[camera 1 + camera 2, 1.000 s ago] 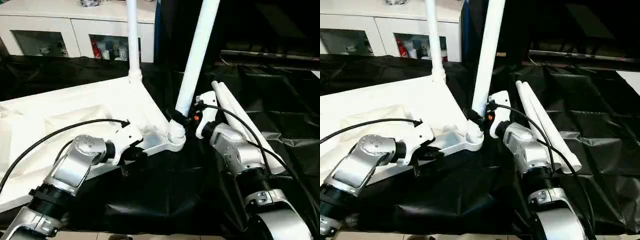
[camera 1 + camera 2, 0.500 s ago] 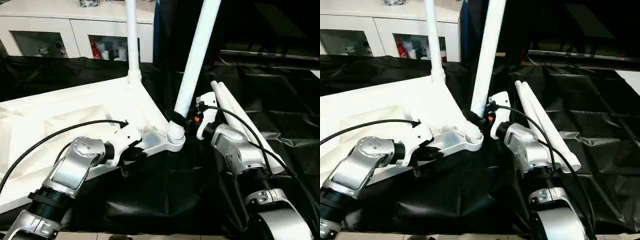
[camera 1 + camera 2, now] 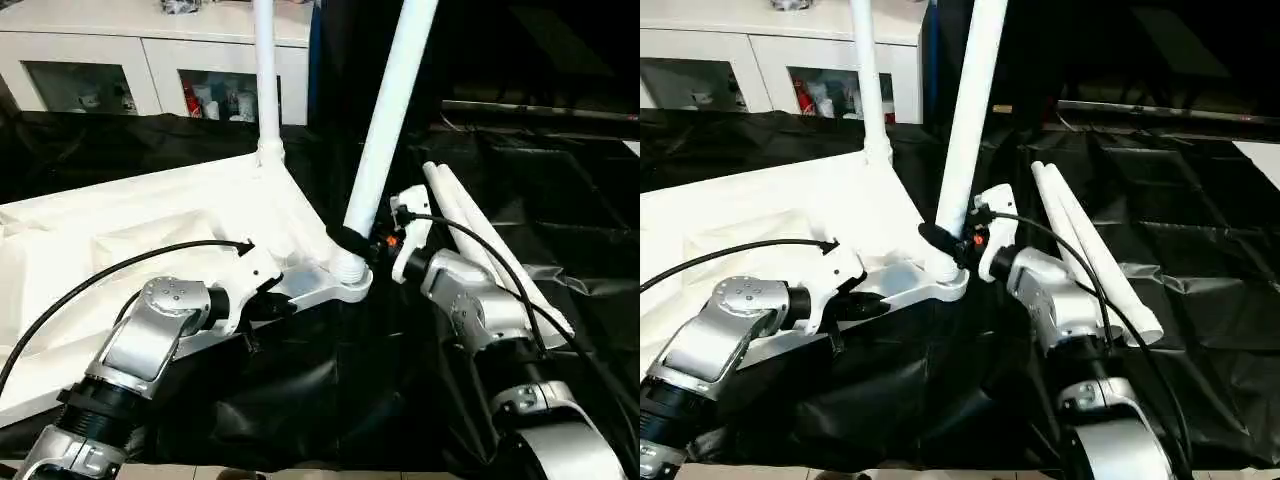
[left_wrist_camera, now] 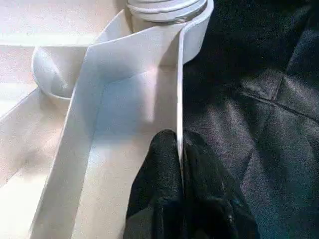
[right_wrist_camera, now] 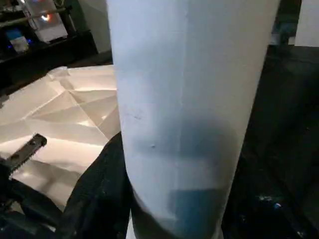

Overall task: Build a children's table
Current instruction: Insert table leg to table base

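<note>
My left pincer (image 4: 180,149) is clamped on the tabletop's (image 3: 150,225) side wall, steadying it upside down on the black cloth. My right pincer (image 3: 352,240) grips the near leg (image 3: 385,120) just above its corner socket (image 3: 345,278). The leg is still leaning about as much as a moment ago; seating looks unfinished. Two spare legs (image 3: 480,240) lie beyond.
</note>
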Available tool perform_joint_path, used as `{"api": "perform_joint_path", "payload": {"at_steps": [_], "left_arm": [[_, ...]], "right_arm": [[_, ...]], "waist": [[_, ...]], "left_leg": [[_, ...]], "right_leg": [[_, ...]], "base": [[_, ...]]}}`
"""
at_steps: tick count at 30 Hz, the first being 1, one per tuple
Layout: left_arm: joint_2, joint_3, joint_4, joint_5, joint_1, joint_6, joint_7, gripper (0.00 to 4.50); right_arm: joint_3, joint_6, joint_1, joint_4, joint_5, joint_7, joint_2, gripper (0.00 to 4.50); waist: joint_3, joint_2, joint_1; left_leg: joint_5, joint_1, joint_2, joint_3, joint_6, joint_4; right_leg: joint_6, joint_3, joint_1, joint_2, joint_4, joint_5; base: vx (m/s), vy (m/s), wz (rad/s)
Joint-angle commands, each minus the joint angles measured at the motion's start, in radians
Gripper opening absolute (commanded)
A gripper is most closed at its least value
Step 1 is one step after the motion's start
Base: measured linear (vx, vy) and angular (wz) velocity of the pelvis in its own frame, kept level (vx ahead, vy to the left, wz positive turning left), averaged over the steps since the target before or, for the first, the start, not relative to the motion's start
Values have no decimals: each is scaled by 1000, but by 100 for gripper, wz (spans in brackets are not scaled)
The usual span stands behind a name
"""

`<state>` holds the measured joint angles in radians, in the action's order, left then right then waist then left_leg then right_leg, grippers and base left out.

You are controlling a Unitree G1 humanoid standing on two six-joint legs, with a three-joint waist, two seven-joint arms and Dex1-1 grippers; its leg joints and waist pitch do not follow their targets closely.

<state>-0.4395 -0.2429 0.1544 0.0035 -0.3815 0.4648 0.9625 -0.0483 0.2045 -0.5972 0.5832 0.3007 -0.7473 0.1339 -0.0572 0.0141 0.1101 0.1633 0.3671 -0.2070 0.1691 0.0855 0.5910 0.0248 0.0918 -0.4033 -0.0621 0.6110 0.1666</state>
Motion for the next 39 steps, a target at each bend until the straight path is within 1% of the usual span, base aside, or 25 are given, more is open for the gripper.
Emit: {"api": "perform_joint_path", "payload": {"at_steps": [1,6,8,9,10,11,13,14,17,18,20,21,22,23,24,27,29,30,31,33,34,35,36,37,39], "left_arm": [[13,-1,-62,-44,-7,-58,25,0],[1,-12,-60,-34,-12,-69,33,0],[0,-12,-56,-34,-15,-70,32,0],[0,-12,-54,-33,-18,-72,31,0],[1,-12,-51,-32,-21,-74,30,0],[3,-13,-48,-33,-24,-75,29,0],[5,-14,-44,-35,-28,-78,26,0],[12,-12,-38,-36,-32,-80,17,0],[17,-10,-34,-37,-35,-80,13,0],[19,-8,-32,-37,-37,-81,8,0],[22,-5,-29,-37,-40,-80,3,0],[23,-2,-27,-38,-44,-79,-1,0],[24,1,-25,-39,-47,-79,-3,0],[26,4,-19,-41,-52,-80,-4,0],[26,5,-19,-41,-53,-81,-4,0],[28,7,-12,-40,-58,-84,-8,0],[31,8,-6,-39,-65,-86,-11,0],[32,9,-4,-39,-66,-87,-12,0],[32,9,-1,-39,-68,-88,-13,0],[31,9,-1,-39,-69,-89,-13,0],[30,9,0,-39,-69,-90,-13,0],[28,8,2,-39,-70,-92,-12,0],[28,8,3,-38,-70,-92,-11,0],[28,8,4,-38,-71,-93,-11,0],[27,6,6,-37,-72,-95,-9,0]], "right_arm": [[-26,6,10,31,-46,15,10,191],[-21,1,-7,63,-59,36,8,190],[-22,0,-11,70,-65,43,11,190],[-20,0,-11,71,-65,42,12,190],[-17,0,-10,74,-64,41,13,190],[-9,0,-8,79,-60,40,9,190],[9,2,-5,91,-49,43,2,190],[31,0,-2,110,-30,44,-6,190],[55,1,2,129,-10,53,-11,190],[67,-3,9,135,0,57,-13,190],[81,-11,21,141,11,61,-14,190],[84,-22,35,139,12,62,-16,190],[89,-31,48,135,13,62,-20,190],[97,-52,69,130,14,64,-28,190],[99,-55,72,130,14,65,-29,190],[108,-87,94,124,13,74,-41,189],[125,-141,126,106,24,89,-60,189],[126,-165,137,100,21,96,-65,189],[122,-194,160,86,13,102,-71,189],[120,-205,167,82,10,102,-72,189],[114,-218,176,76,1,105,-73,189],[86,-252,196,60,-32,111,-68,189],[69,-270,205,51,-51,108,-64,189],[55,-285,212,45,-65,104,-61,189],[31,-299,220,35,-95,105,-53,189]], "waist": [[68,-2,-3],[66,-3,-4],[68,-3,-4],[68,-5,-4],[68,-4,-5],[68,-6,-4],[68,-6,-6],[69,-9,-6],[69,-8,-6],[68,-11,-5],[68,-10,-4],[68,-10,-3],[69,-15,-1],[68,-13,-1],[69,-15,0],[68,-15,0],[68,-17,1],[67,-19,2],[68,-18,1],[67,-17,2],[66,-22,3],[66,-21,3],[66,-24,4],[65,-21,3],[65,-21,4]], "left_leg": [[255,-13,-24,-7,-7,-72],[260,-15,-25,-7,-6,-72],[259,-15,-25,-7,-5,-71],[259,-15,-25,-7,-5,-71],[259,-15,-25,-7,-6,-71],[257,-14,-25,-7,-5,-71],[265,-15,-25,-7,-5,-71],[264,-15,-25,-8,-4,-71],[269,-16,-26,-8,-4,-72],[272,-16,-26,-8,-3,-72],[279,-17,-26,-7,-3,-72],[279,-16,-26,-8,-2,-72],[280,-17,-26,-8,-1,-72],[288,-18,-26,-8,0,-73],[289,-18,-26,-8,1,-73],[297,-18,-27,-9,2,-74],[313,-19,-26,-10,3,-75],[320,-21,-26,-10,4,-75],[321,-19,-26,-11,4,-76],[325,-20,-26,-11,0,-76],[329,-19,-27,-12,1,-78],[336,-19,-26,-12,2,-78],[336,-18,-25,-12,2,-77],[341,-18,-24,-11,2,-77],[339,-19,-24,-12,-3,-78]], "right_leg": [[138,-55,46,-82,-84,355],[138,-55,45,-82,-85,365],[140,-55,46,-81,-84,356],[142,-56,45,-82,-84,353],[143,-56,45,-80,-83,346],[145,-56,46,-81,-82,339],[147,-56,46,-82,-83,343],[149,-56,47,-82,-83,341],[154,-56,47,-81,-83,335],[156,-56,46,-82,-83,335],[156,-56,46,-81,-84,335],[156,-55,47,-82,-84,335],[155,-56,46,-83,-85,335],[152,-55,46,-82,-86,343],[151,-55,46,-83,-86,344],[152,-55,45,-82,-86,346],[146,-55,43,-84,-90,369],[145,-55,42,-84,-91,375],[145,-54,44,-84,-90,375],[143,-54,42,-83,-91,381],[141,-53,42,-83,-93,390],[138,-53,42,-84,-94,400],[136,-53,42,-84,-95,404],[129,-53,41,-85,-98,419],[124,-53,42,-85,-98,435]], "base": [[0,0,0],[0,0,0],[0,0,0],[0,0,0],[0,0,0],[0,0,0],[0,0,0],[0,0,0],[0,0,0],[0,0,0],[0,0,0],[0,0,0],[0,0,0],[0,0,0],[0,0,0],[0,0,0],[0,0,0],[0,0,0],[0,0,0],[0,0,0],[0,0,0],[0,0,0],[0,0,0],[0,0,0],[0,0,0]]}}
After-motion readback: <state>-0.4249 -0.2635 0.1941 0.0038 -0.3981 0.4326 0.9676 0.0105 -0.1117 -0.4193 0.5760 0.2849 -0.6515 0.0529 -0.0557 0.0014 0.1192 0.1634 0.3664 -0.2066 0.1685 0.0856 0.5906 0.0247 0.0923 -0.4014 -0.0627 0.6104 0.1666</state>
